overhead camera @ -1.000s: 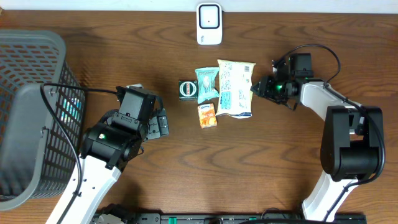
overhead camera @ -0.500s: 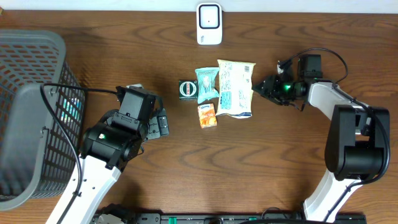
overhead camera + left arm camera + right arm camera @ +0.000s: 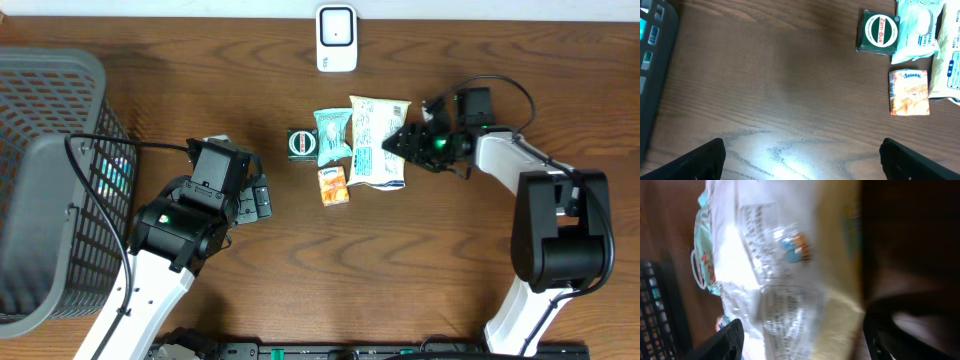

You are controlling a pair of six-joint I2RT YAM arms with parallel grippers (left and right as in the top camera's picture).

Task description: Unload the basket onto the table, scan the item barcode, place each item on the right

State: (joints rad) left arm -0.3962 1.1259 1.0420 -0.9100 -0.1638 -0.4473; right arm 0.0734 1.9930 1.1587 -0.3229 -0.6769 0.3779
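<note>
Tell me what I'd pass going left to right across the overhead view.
Grey basket → left gripper → green tin → teal wipes pack → white snack bag → right arm.

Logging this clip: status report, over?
Left gripper open, over bare table. Right gripper open, astride bag edge. Bag flat on table, unlifted. Wipes pack against its far side.
</note>
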